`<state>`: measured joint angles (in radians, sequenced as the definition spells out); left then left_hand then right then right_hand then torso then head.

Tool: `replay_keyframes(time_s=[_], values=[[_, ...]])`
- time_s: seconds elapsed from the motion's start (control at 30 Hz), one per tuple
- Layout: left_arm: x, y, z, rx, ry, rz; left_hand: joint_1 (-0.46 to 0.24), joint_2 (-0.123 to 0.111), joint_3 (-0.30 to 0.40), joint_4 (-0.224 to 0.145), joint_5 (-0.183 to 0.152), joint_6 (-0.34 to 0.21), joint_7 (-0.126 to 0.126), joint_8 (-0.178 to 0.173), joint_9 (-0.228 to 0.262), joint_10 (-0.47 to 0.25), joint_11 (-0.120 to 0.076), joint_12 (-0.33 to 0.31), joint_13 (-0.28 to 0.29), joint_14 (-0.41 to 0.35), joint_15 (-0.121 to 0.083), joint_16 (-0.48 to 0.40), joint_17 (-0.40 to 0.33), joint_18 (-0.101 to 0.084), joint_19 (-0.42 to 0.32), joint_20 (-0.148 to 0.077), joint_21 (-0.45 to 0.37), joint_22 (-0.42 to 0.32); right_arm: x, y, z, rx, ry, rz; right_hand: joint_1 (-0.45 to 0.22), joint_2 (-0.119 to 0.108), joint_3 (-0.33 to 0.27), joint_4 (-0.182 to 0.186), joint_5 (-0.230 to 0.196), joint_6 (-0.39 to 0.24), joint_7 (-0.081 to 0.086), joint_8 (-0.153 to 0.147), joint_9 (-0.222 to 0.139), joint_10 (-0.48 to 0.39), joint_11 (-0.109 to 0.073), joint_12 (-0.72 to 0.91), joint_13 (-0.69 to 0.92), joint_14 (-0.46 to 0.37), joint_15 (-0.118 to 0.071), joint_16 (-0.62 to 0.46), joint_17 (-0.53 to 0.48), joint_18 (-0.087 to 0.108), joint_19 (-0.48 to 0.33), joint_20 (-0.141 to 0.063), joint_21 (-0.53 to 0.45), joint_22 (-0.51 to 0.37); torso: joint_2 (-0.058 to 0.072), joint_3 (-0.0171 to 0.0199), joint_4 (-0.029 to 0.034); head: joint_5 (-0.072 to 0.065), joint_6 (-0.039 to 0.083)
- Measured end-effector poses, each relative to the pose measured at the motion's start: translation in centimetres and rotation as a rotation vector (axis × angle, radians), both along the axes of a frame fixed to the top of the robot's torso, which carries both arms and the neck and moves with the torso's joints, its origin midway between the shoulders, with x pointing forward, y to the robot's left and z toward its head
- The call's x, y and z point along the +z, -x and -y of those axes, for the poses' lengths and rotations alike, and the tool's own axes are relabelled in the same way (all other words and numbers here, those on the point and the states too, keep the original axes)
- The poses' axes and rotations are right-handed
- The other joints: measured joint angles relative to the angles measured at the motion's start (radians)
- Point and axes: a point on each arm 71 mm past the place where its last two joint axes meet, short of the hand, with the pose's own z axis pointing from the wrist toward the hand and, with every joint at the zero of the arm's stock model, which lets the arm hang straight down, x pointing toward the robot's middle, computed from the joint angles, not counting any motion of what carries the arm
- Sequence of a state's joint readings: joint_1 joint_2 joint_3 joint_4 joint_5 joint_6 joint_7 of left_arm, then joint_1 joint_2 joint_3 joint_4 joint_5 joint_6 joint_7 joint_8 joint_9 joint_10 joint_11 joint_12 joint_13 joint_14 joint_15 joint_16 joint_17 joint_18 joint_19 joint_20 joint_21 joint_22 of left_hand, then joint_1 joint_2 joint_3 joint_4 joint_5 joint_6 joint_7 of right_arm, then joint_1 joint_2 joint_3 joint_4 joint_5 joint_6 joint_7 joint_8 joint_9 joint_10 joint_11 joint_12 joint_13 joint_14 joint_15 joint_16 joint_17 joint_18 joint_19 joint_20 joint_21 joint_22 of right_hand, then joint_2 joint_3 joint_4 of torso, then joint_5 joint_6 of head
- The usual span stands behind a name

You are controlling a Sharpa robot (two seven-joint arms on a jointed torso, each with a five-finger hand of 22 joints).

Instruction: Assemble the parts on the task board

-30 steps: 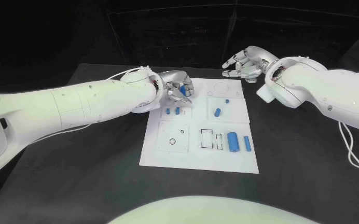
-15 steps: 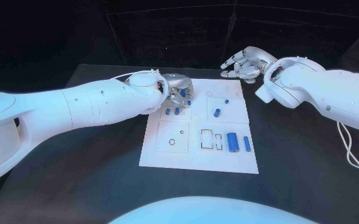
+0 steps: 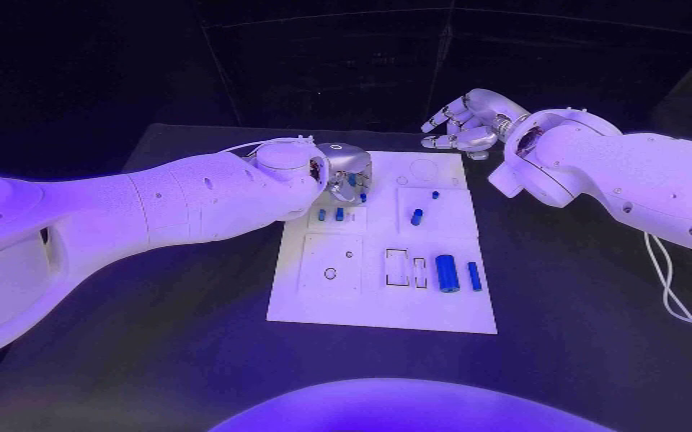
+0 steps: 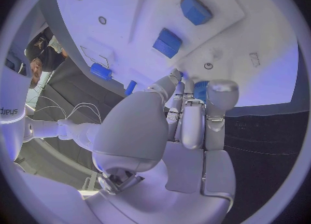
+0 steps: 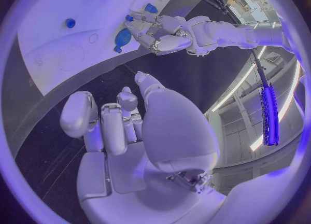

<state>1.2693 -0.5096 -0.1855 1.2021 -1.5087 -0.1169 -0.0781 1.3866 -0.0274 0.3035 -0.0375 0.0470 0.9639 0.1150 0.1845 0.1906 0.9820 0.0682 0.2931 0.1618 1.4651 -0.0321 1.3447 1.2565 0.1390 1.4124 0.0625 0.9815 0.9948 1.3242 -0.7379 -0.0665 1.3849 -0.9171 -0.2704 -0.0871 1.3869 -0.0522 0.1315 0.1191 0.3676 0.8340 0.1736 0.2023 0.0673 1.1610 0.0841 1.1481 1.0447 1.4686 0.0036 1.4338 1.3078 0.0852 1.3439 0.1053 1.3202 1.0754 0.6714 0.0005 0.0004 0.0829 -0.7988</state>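
Two blue parts (image 3: pixel 457 273) lie on the task board's (image 3: pixel 382 312) near end, left hand (image 3: pixel 343 173) over the board's far-left corner seemingly pinching a blue part (image 4: pixel 200 89), lower it squarely, right hand (image 3: pixel 469 124) loose, empty beyond the far edge.

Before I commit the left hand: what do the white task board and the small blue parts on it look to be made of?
White task board: looks like matte rigid plastic, flat, with crisp cut-out recesses and no glare, though painted metal can't be excluded. Small blue cylindrical parts, such as the largest one: probably smooth plastic, evenly coloured with a faint sheen. The left hand hovers above the board's far end.
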Motion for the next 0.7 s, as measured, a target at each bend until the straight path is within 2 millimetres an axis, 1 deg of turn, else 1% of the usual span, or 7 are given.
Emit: replay_keyframes(time_s=[0.07, 0.13, 0.3, 0.37, 0.57, 0.63, 0.7], values=[[-0.07, -0.02, 0.09, 0.001, -0.004, -0.001, -0.006, -0.006, 0.012, -0.001, 0.0, 0.005, -0.003, -0.002, -0.005, 0.001, 0.001, -0.007, -0.009, 0.0, 0.0, 0.0, -0.002, 0.0, 0.0, 0.0, 0.0, 0.001, 0.0, 0.0, -0.01, 0.0, 0.0, 0.0, 0.0, 0.0, 0.0, 0.0, 0.0, 0.0, 0.0, 0.0, 0.0, 0.0, 0.0, 0.0, 0.0, 0.0, 0.0, 0.0, 0.0, 0.0, 0.0, 0.0, 0.0, 0.0, 0.0, 0.0, 0.0006, -0.001, 0.0], [-0.13, -0.06, 0.19, 0.002, -0.008, -0.002, -0.01, -0.01, 0.027, -0.002, 0.0, 0.008, 0.001, -0.009, -0.011, 0.011, 0.0, -0.014, -0.017, 0.0, 0.0, 0.0, -0.005, 0.0, 0.003, 0.003, 0.0, 0.001, 0.0, 0.0, -0.04, 0.001, 0.0, 0.0, 0.0, 0.0, 0.0, 0.0, 0.0, 0.0, 0.0, 0.0, 0.0, 0.0, 0.0, 0.0, 0.0, 0.0, 0.0, 0.0, 0.0, 0.0, 0.0, 0.0, 0.0, 0.0, 0.0, 0.0, 0.001, -0.001, 0.0], [-0.11, -0.17, 0.46, 0.004, -0.014, -0.003, -0.018, -0.018, 0.04, -0.003, 0.0, 0.008, 0.001, -0.017, -0.019, 0.014, 0.0, -0.021, -0.025, 0.0, 0.0, 0.0, -0.008, 0.0, 0.003, 0.003, 0.0, 0.003, 0.0, 0.0, -0.15, 0.003, -0.001, 0.0, 0.0, 0.0, 0.0, 0.0, 0.0, 0.0, 0.0, 0.0, 0.0, 0.0, 0.0, 0.0, 0.0, 0.0, 0.0, 0.0, 0.0, 0.0, 0.0, 0.0, 0.0, 0.0, -0.001, 0.0001, 0.001, -0.002, 0.001], [-0.1, -0.18, 0.59, 0.003, -0.016, -0.003, -0.018, -0.018, 0.042, -0.004, 0.0, 0.008, 0.001, -0.017, -0.021, 0.017, 0.003, -0.022, -0.03, 0.0, 0.0, 0.0, -0.01, 0.0, 0.003, 0.004, 0.0, 0.003, 0.0, 0.0, -0.17, 0.003, -0.001, 0.0, 0.0, 0.0, 0.0, 0.0, 0.0, 0.0, 0.0, 0.0, 0.0, 0.0, 0.0, 0.0, 0.0, 0.0, 0.0, 0.0, 0.0, 0.0, 0.0, 0.0, 0.0, 0.0, -0.001, 0.0001, 0.001, -0.002, 0.001], [-0.09, -0.18, 0.83, 0.002, -0.02, -0.004, -0.032, -0.032, 0.049, -0.005, 0.0, 0.008, 0.001, -0.03, -0.03, 0.021, 0.0, -0.034, -0.04, 0.0, 0.0, 0.0, -0.016, 0.0, 0.007, 0.0, 0.006, 0.009, 0.0, -0.01, -0.23, 0.004, -0.001, 0.0, 0.0, 0.0, 0.0, 0.0, 0.0, 0.0, 0.0, 0.0, 0.0, 0.0, 0.0, 0.0, 0.0, 0.0, 0.0, 0.0, 0.0, 0.0, 0.0, 0.0, 0.0, 0.0, -0.001, -0.0001, 0.0017, -0.004, -0.002], [-0.1, -0.2, 0.82, 0.005, -0.021, -0.005, -0.04, -0.04, 0.052, -0.008, 0.0, 0.004, 0.001, -0.038, -0.034, 0.021, 0.0, -0.038, -0.043, 0.0, 0.0, 0.0, -0.019, 0.0, 0.007, 0.0, 0.006, 0.011, 0.0, -0.01, -0.25, 0.004, -0.001, 0.0, 0.0, 0.0, 0.0, 0.0, 0.0, 0.0, 0.0, 0.0, 0.0, 0.0, 0.0, 0.0, 0.0, 0.0, 0.0, 0.0, 0.0, 0.0, 0.0, 0.0, 0.0, 0.0, -0.001, -0.0001, 0.0022, -0.004, -0.002], [-0.1, -0.22, 0.82, 0.008, -0.023, -0.005, -0.043, -0.043, 0.052, -0.008, 0.0, -0.001, 0.003, -0.04, -0.037, 0.021, 0.0, -0.038, -0.045, 0.0, 0.0, -0.001, -0.022, 0.0, 0.01, 0.004, 0.006, 0.011, 0.0, -0.01, -0.25, 0.004, -0.001, 0.0, 0.0, 0.0, 0.0, 0.0, 0.0, 0.0, 0.0, 0.0, 0.0, 0.0, 0.0, 0.0, 0.0, 0.0, 0.0, 0.0, 0.0, 0.0, 0.0, 0.0, 0.0, 0.0, -0.001, -0.0001, 0.0024, -0.004, -0.003]])
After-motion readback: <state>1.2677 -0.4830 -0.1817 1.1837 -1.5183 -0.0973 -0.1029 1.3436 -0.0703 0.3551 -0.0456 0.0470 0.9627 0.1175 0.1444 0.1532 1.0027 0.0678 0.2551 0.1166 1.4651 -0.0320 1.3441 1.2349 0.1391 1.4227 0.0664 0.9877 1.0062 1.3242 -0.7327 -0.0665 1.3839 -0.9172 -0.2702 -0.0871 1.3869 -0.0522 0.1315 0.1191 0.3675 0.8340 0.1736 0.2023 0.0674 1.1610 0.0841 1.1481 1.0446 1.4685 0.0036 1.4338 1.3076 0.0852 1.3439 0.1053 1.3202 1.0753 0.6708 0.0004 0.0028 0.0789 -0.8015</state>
